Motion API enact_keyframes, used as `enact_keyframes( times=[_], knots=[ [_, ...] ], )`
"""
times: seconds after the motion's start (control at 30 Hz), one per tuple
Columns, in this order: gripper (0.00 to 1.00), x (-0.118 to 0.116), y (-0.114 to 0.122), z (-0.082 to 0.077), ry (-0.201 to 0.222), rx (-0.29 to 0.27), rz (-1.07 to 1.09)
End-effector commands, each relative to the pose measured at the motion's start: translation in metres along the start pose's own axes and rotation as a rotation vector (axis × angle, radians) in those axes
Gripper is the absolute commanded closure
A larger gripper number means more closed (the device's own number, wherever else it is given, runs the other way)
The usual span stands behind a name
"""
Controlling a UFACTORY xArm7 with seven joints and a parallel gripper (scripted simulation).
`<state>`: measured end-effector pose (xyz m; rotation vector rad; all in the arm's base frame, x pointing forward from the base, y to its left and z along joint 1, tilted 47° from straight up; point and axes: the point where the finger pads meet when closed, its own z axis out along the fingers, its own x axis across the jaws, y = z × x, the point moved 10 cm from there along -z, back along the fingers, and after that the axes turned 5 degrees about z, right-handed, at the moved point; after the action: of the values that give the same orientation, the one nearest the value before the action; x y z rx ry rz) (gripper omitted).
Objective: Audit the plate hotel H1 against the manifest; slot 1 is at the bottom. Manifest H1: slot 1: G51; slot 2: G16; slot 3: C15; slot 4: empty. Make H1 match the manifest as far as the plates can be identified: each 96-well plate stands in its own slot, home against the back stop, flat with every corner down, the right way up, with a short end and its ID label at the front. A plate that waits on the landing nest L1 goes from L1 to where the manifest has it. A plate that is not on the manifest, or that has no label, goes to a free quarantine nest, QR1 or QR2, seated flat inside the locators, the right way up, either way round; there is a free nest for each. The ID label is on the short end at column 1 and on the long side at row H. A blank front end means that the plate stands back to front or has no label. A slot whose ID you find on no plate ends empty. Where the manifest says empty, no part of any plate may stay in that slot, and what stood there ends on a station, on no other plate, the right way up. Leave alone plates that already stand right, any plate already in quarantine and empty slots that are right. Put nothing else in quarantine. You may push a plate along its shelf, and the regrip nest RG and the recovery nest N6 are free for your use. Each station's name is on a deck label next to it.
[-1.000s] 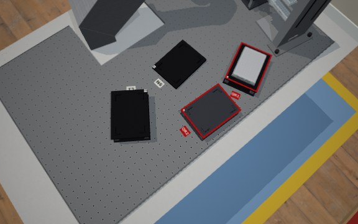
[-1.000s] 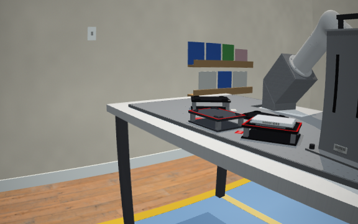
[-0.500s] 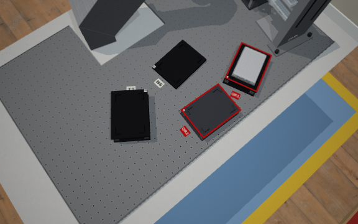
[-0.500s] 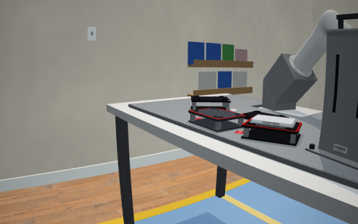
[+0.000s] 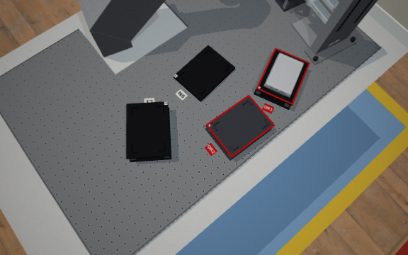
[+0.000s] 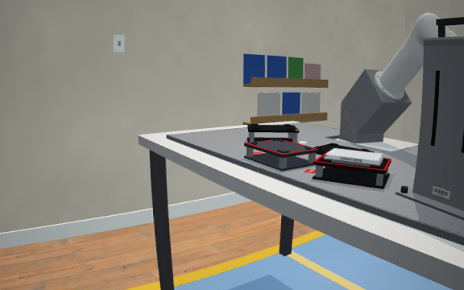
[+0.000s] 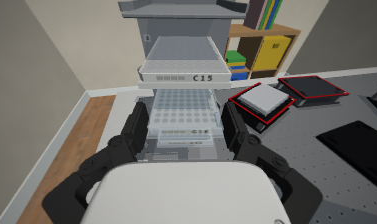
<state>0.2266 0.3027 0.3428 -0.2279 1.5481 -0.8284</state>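
Observation:
In the wrist view my gripper (image 7: 185, 111) is open, with its fingers either side of a clear 96-well plate (image 7: 185, 114). It stands in the plate hotel H1 (image 7: 184, 30), short end towards me. Its front label is too blurred to read surely. Just above it a plate labelled C15 (image 7: 185, 64) stands in a higher slot, label at the front. The lowest part of the hotel is hidden behind the lower plate and my wrist. The hotel also shows from the side in the exterior view (image 6: 453, 121).
Quarantine nest QR1 (image 5: 283, 75) holds a white plate, which also shows in the wrist view (image 7: 265, 97). QR2 (image 5: 240, 125) is empty. The N6 nest (image 5: 204, 72) and another black nest (image 5: 148, 130) stand empty farther left. The arm's base (image 5: 126, 21) stands at the back.

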Motion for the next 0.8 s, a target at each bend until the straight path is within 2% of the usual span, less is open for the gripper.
enact_keyframes(
  times=[0.0,0.77],
  knots=[
    [1.00,0.000,-0.001,0.002,0.001,0.000,0.003],
    [1.00,0.000,-0.001,0.012,0.001,0.000,0.003]
  ],
)
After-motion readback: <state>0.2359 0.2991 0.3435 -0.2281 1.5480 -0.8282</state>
